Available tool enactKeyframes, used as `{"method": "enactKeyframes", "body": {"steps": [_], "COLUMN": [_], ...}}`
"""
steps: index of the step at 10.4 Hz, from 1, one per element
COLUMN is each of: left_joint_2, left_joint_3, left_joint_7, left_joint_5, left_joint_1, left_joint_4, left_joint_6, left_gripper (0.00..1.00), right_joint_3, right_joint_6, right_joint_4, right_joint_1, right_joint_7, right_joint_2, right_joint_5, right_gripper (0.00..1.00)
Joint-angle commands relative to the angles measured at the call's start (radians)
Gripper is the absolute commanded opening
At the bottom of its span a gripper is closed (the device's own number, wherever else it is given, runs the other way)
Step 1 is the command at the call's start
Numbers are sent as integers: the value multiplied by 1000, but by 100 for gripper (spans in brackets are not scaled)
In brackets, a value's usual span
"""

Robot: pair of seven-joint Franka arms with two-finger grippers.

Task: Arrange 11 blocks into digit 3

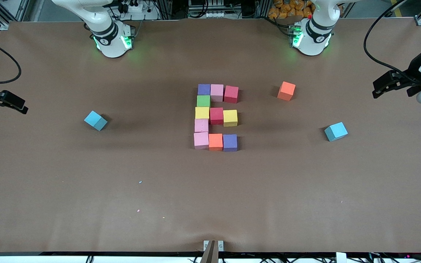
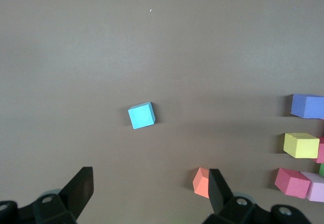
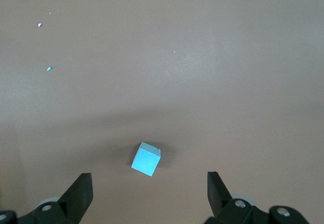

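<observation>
Front view shows eleven matte foam cubes [image 1: 216, 117] butted into a blocky figure mid-table; a spare orange cube [image 1: 286, 91] sits apart toward the left arm's end; left gripper [image 2: 151, 193] and right gripper [image 3: 150, 194] wait, fingers spread, empty.

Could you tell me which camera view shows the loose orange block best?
The front view: the loose orange block sits whole, apart from the figure. The left wrist view shows it partly hidden by an end effector finger; the right wrist view misses it.
</observation>
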Motion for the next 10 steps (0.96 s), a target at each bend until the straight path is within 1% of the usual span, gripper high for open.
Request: {"method": "enactKeyframes", "body": {"steps": [1, 3, 5, 10], "left_joint_2": [-10, -10, -10, -11], "left_joint_3": [-7, -7, -6, -7], "left_joint_7": [15, 15, 15, 15], "left_joint_5": [8, 6, 6, 6], "left_joint_1": [-2, -1, -1, 1], "left_joint_4": [5, 5, 5, 6], "left_joint_6": [-17, -17, -17, -17], "left_gripper": [100, 100, 100, 100], "right_joint_3": [8, 9, 11, 9], "right_joint_6": [-16, -19, -40, -39], "right_joint_4": [17, 17, 25, 25], "right_joint_1": [-17, -9, -8, -14], "right_joint_7": [-17, -17, -18, -46], "right_joint_2": [-2, -4, -2, -1], "right_joint_5": [9, 26, 28, 26], "right_gripper": [100, 100, 100, 100]}}
